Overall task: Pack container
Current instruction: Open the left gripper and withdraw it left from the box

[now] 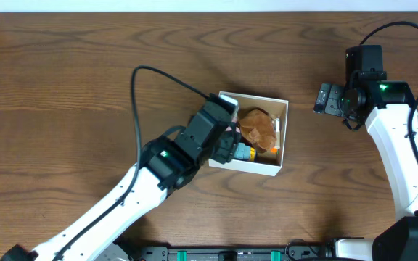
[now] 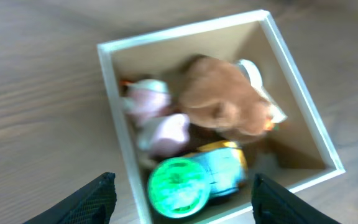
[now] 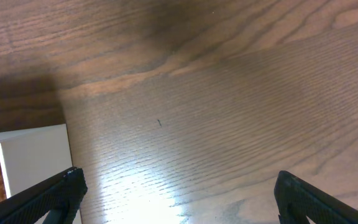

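Nearest the lens, the left claw (image 2: pixel 182 196) hangs over the container's left edge, its fingers (image 2: pixel 98 199) spread wide with nothing gripped between them. Below it the container (image 1: pixel 257 168), white-walled, sits mid-surface (image 1: pixel 64 87). It holds a brown plush toy (image 1: pixel 257 127), two pale pink soft pieces (image 2: pixel 157 118), and what looks like a green-lidded tub (image 2: pixel 178 185) beside something yellow and blue (image 2: pixel 225 163); the wrist view is too blurred to be sure. Well to the right, the right claw (image 3: pixel 179 202) hovers above bare wood, apart from the box, its fingers fully parted and empty.
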### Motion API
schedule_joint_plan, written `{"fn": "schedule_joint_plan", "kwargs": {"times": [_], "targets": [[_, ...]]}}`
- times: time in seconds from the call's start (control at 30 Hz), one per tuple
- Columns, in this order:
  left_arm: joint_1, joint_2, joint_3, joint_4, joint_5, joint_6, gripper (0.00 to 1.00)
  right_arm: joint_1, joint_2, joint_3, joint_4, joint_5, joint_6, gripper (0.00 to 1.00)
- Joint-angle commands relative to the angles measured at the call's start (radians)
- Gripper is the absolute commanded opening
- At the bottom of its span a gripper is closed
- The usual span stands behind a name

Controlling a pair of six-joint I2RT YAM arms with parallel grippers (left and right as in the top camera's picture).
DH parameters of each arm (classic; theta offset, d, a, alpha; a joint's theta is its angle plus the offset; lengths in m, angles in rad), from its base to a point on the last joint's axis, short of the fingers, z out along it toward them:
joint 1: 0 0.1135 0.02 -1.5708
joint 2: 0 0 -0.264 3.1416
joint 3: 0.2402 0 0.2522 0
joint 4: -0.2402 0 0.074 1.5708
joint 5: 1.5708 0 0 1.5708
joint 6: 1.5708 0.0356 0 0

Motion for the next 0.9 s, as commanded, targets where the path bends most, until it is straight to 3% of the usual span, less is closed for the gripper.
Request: {"fn": "schedule_joint_plan", "kwargs": {"times": [0.0, 0.17, 0.37, 0.5, 0.87], "targets": [[0.001, -0.036, 0.029, -0.05, -0.229, -0.017, 0.71, -0.005, -0.006, 0.011, -0.001, 0.007, -0.007, 0.99], [0.068, -0.058, 0.029, -0.162, -0.399, -0.125, 0.85, -0.005, -0.006, 0.011, -0.001, 0.007, -0.007, 0.99], [0.232, -0.058, 0.029, -0.195, -0.399, -0.172, 0.87, -0.005, -0.006, 0.011, -0.001, 0.007, -0.007, 0.99], [0.322, -0.058, 0.029, -0.189, -0.4, -0.171, 0.98, -0.005, -0.006, 0.011, -0.001, 0.007, -0.007, 0.99], [0.386, -0.057, 0.029, -0.193, -0.399, -0.171, 0.98, -0.005, -0.006, 0.011, -0.001, 0.007, -0.007, 0.99]]}}
